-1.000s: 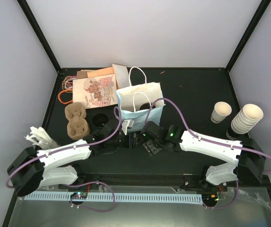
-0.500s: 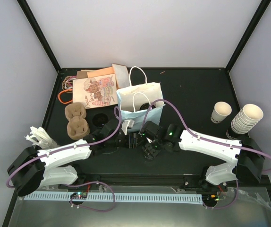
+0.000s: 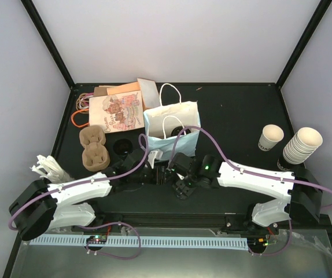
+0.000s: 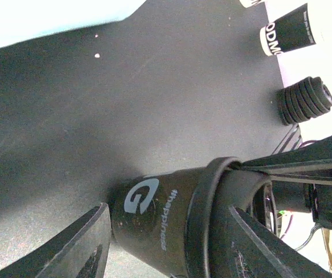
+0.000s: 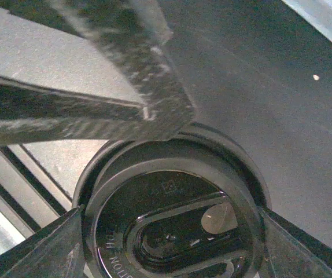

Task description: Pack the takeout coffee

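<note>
Two robot arms meet at a dark paper coffee cup with a round black plastic lid [image 4: 148,220], just in front of the white paper carrier bag [image 3: 172,123], with the right gripper [image 5: 172,223] clamped on its rim and the left gripper [image 4: 167,215] straddling it, hold unclear, and a lift over the bag's edge seemingly next.

The takeout coffee [image 4: 154,226] stands mid-frame, just below the paper bag [image 3: 183,110]. The cup carrier [image 3: 93,147] lies to the bag's left, stacked cups [image 3: 303,143] at far right.
</note>
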